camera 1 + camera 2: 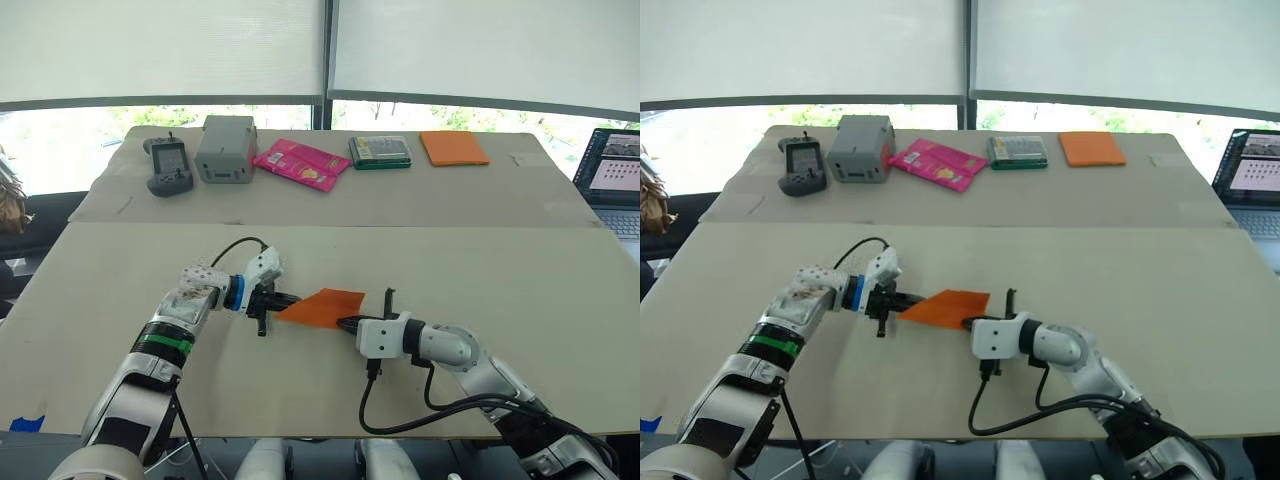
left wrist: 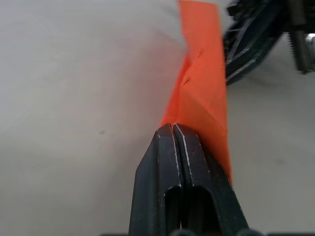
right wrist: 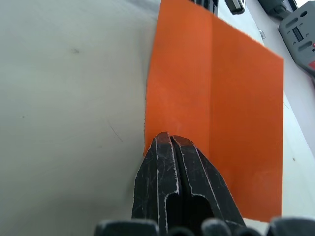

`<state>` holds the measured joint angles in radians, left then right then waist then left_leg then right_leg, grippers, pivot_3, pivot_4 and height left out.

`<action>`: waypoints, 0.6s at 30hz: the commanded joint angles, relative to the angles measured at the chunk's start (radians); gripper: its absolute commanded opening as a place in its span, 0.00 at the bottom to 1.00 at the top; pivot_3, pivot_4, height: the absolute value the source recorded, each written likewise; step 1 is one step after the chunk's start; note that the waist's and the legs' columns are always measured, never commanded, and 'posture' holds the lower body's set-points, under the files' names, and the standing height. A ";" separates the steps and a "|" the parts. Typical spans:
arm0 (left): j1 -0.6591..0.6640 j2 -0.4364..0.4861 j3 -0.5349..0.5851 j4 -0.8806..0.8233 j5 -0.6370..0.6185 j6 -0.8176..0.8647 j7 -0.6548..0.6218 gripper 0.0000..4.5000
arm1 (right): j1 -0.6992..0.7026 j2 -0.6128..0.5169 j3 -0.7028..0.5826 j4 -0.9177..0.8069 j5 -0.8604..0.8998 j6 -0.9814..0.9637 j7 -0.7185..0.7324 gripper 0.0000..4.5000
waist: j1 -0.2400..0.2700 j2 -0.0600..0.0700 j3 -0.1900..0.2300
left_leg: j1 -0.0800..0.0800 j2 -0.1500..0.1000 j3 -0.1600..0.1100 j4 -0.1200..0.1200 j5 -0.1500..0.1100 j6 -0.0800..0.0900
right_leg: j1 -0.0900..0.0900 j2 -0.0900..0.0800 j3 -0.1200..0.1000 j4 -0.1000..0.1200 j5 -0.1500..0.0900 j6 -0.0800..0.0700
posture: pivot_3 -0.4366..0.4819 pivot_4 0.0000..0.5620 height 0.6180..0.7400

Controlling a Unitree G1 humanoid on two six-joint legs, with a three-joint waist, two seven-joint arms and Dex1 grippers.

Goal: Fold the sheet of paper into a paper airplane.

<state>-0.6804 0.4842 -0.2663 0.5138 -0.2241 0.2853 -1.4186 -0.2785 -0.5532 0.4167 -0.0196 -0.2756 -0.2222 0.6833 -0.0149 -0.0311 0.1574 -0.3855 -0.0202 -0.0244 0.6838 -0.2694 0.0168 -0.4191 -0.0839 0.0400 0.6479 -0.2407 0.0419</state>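
The sheet of paper (image 1: pixel 323 307) is bright orange and creased, tapering to a point on its left end, and is held just above the beige table (image 1: pixel 520 280) between my two grippers. My left gripper (image 1: pixel 284 302) is shut on the pointed left end; the left wrist view shows its fingers (image 2: pixel 189 147) pinched on the folded paper (image 2: pixel 204 83). My right gripper (image 1: pixel 346 322) is shut on the paper's near right edge, and the right wrist view shows a lengthwise crease in the paper (image 3: pixel 221 98) beyond the closed fingers (image 3: pixel 189 152).
On the far table stand a handheld controller (image 1: pixel 168 167), a grey box (image 1: pixel 226 149), a pink packet (image 1: pixel 300 164), a green tin (image 1: pixel 380 152) and a thicker orange pad (image 1: pixel 454 148). A laptop (image 1: pixel 615 180) sits at the right edge. Cables trail from both wrists.
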 commanded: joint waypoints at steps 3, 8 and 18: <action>-0.036 -0.023 -0.036 -0.020 -0.014 0.000 -0.134 0.01 | 0.045 -0.005 0.029 0.012 -0.050 0.028 0.017 0.00 | 0.001 0.000 0.000 | 0.000 0.000 0.000 0.000 0.000 0.000 | 0.000 0.000 0.000 0.000 0.000 0.000 | 0.48 0.27 1.00; -0.065 -0.051 -0.058 0.115 0.068 -0.107 -0.089 0.01 | 0.050 -0.001 0.029 0.006 -0.058 0.036 0.016 0.00 | 0.001 0.000 0.000 | 0.001 0.000 0.000 0.000 0.000 0.000 | 0.001 0.000 0.000 0.000 0.000 0.000 | 0.48 0.27 1.00; -0.132 0.027 0.100 0.165 0.067 -0.183 0.068 0.01 | 0.026 0.009 0.041 0.031 -0.061 0.042 0.035 0.00 | -0.004 -0.002 -0.001 | 0.001 0.001 0.000 0.000 0.000 0.000 | 0.000 0.001 0.000 0.000 0.000 0.000 | 0.48 0.27 1.00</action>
<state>-0.7915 0.4907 -0.2148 0.7416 -0.1231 0.0929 -1.3559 -0.2687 -0.5398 0.4232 -0.0384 -0.3044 -0.2118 0.6819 -0.0190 -0.0326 0.1561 -0.3850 -0.0189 -0.0247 0.6841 -0.2695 0.0171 -0.4193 -0.0824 0.0402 0.6481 -0.2407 0.0420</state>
